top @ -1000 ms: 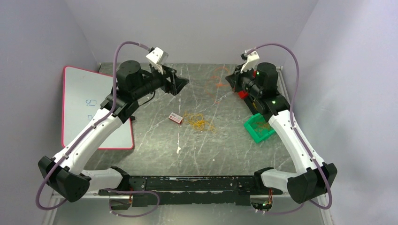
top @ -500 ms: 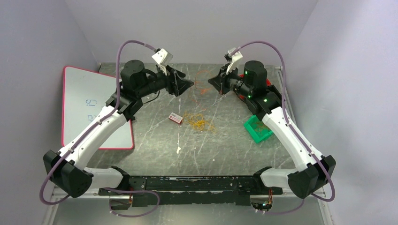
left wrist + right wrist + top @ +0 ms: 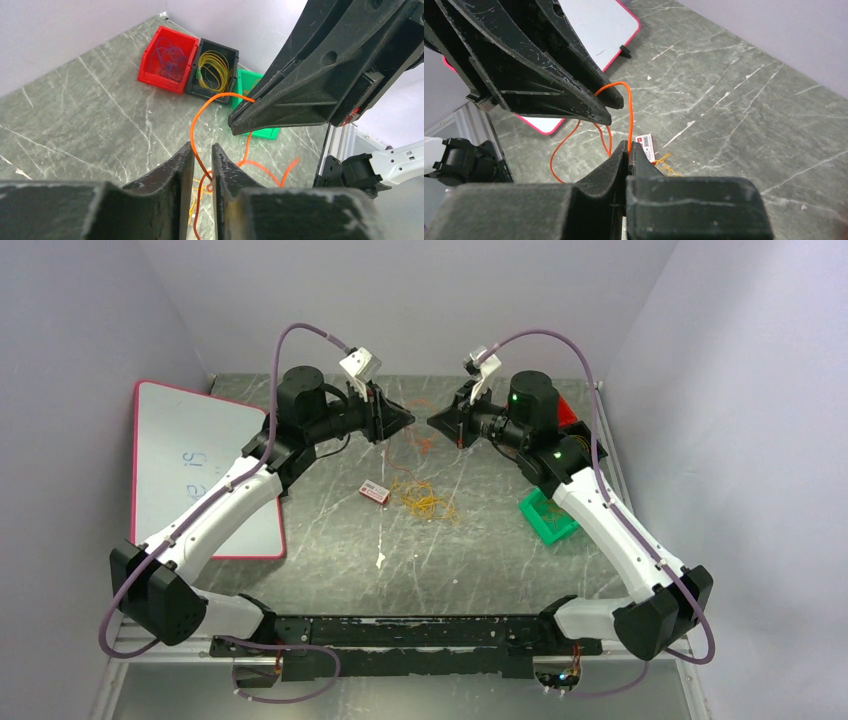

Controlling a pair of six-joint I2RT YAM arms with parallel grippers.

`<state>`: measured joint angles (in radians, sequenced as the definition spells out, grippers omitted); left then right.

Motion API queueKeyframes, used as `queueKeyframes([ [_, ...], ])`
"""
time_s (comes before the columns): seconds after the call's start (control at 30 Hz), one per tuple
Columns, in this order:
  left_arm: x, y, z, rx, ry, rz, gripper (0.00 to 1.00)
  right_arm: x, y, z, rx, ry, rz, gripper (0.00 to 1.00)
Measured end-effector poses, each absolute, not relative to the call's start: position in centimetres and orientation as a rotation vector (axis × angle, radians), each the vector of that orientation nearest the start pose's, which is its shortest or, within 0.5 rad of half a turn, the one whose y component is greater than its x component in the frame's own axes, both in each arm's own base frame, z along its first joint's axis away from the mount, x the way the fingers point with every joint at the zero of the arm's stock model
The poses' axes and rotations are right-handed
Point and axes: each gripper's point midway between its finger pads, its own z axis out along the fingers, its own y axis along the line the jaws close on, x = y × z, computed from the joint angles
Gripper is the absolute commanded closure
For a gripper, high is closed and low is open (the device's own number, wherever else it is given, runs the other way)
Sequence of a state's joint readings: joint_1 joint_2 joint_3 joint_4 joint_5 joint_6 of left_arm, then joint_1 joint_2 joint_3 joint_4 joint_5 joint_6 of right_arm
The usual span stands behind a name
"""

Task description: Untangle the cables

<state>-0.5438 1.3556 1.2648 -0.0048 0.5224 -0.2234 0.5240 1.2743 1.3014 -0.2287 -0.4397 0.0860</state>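
Orange cable [image 3: 630, 115] clamped in right claw [image 3: 629, 148], looping through left claw [image 3: 202, 148] — fingers [image 3: 172, 175] narrowly apart

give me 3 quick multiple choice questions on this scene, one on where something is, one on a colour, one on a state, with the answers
1. Where does the whiteboard lie?
A) on the left side of the table
B) inside a bin
C) under the right arm's base

2. What colour are the wires in the black bin?
A) blue
B) yellow
C) white

3. How is the right gripper?
A) wide open
B) shut on a small box
C) shut on the orange cable

Answers:
1 A, it lies flat at the left edge in the top view.
2 B, a yellow coil fills that bin in the left wrist view.
3 C, the cable comes out from between its closed fingers in the right wrist view.
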Motion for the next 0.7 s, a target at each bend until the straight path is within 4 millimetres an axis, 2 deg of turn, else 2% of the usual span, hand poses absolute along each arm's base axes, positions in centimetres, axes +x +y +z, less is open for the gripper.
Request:
queueKeyframes([
  [0.07,31.8,-30.4,34.7,0.682,1.62,-1.005,0.91,31.1,27.0,34.6,-0.711,1.683,0.824,1.0],
  [0.1,31.8,-30.4,34.7,0.683,1.619,-1.005,0.93,31.1,27.0,34.6,-0.711,1.681,0.824,1.0],
  [0.2,31.8,-30.4,34.7,0.683,1.621,-1.004,0.93,31.2,27.0,34.7,-0.709,1.677,0.821,0.98],
  [0.3,31.8,-30.4,34.6,0.683,1.621,-1.002,0.93,31.4,26.9,34.7,-0.697,1.682,0.809,0.85],
  [0.43,31.7,-30.3,34.9,0.682,1.617,-1.002,0.93,32.2,26.5,34.3,-0.652,1.685,0.774,0.73],
  [0.7,31.2,-30.4,36.2,0.692,1.584,-1.026,0.93,34.1,26.2,32.4,-0.485,1.69,0.771,0.64],
])
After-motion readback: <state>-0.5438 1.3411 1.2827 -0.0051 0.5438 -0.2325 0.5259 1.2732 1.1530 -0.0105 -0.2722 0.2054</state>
